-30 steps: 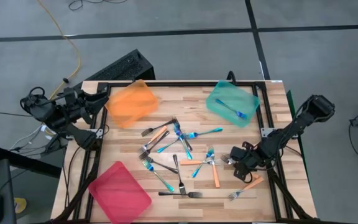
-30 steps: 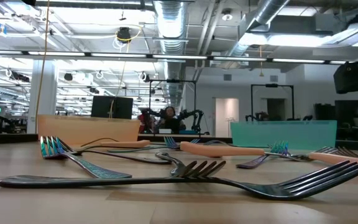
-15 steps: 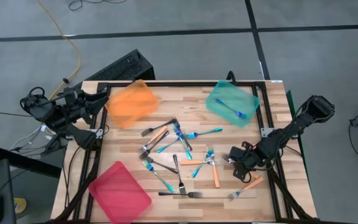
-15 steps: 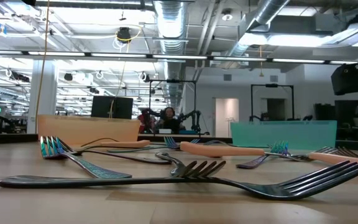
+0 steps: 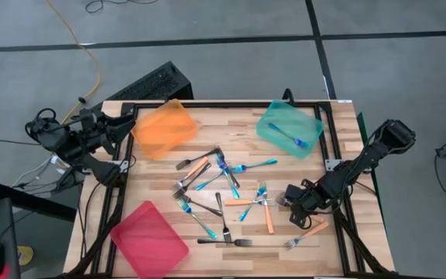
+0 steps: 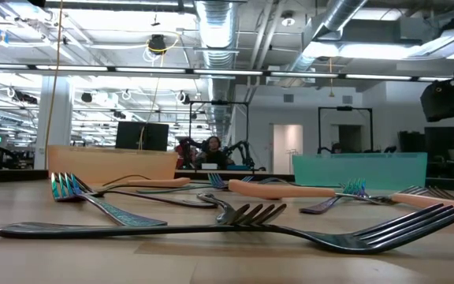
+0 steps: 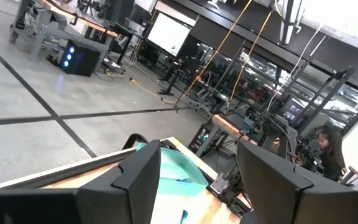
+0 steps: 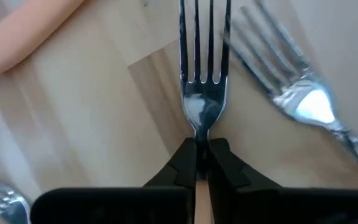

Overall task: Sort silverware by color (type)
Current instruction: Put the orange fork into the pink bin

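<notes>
Several forks (image 5: 223,198) with orange, blue or dark handles lie scattered mid-table. My right gripper (image 5: 299,219) is low over the table's right side, shut on a fork (image 8: 202,68) whose metal tines point away from it. A strip of orange handle shows between the fingers. An orange-handled fork (image 5: 316,228) shows just beside the gripper in the high view. My left gripper (image 7: 197,180) waits open off the table's left edge (image 5: 122,128), holding nothing. My right gripper pinches the fork's narrow neck (image 8: 199,134), just behind the tines, between its two fingers (image 8: 224,163). The fingers come down from above, slanting from the table's right, and lie along the fork. The fork lies flat, its tines on the wood.
An orange tray (image 5: 163,128) sits at the far left. A teal tray (image 5: 299,116) at the far right holds a blue fork (image 5: 289,137). A pink tray (image 5: 149,239) sits near left. Another metal fork (image 8: 303,102) and an orange handle (image 8: 23,37) lie close to the held fork.
My right gripper has stayed low over the forks at the right side. The forks on the table have kept their places.
</notes>
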You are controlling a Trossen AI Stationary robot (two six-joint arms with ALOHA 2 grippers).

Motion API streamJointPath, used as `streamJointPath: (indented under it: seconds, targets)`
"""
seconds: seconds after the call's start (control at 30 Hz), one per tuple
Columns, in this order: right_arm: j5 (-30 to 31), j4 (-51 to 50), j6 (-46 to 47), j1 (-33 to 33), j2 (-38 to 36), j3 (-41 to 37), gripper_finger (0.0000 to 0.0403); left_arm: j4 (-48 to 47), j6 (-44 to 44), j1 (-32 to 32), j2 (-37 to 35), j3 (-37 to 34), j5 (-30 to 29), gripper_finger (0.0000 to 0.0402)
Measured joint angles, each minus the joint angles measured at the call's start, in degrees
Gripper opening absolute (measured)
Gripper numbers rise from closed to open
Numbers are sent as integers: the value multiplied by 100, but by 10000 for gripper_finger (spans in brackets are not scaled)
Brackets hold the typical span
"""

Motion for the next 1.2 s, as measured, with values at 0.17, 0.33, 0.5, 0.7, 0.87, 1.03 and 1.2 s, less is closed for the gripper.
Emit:
streamJointPath:
  seconds: [0.17, 0.33, 0.5, 0.7, 0.87, 1.03, 1.2]
  targets:
    - [-22, -265, 190, 8, -9, 310, 38, 0, 0, -2, 0, 0, 40, 197]
    - [129, -306, 256, -5, -11, 624, 39, 4, -4, -1, 0, 2, 200, 197]
    - [514, -312, 203, -212, -19, 978, 40, 4, -74, 0, 0, 2, 205, 197]
    - [947, -227, -101, -713, -9, 1358, 42, 4, -74, -2, -2, 2, 205, 197]
    - [1300, 368, -438, -1217, -9, 1517, 42, 7, -74, -1, -2, 2, 279, 197]
    - [1712, 1392, -728, -1617, -9, 1564, 43, 7, -74, -2, 0, 2, 532, 197]
    - [2179, 2619, -1131, -1868, -9, 1566, 43, 8, -74, -1, -2, 1, 847, 197]
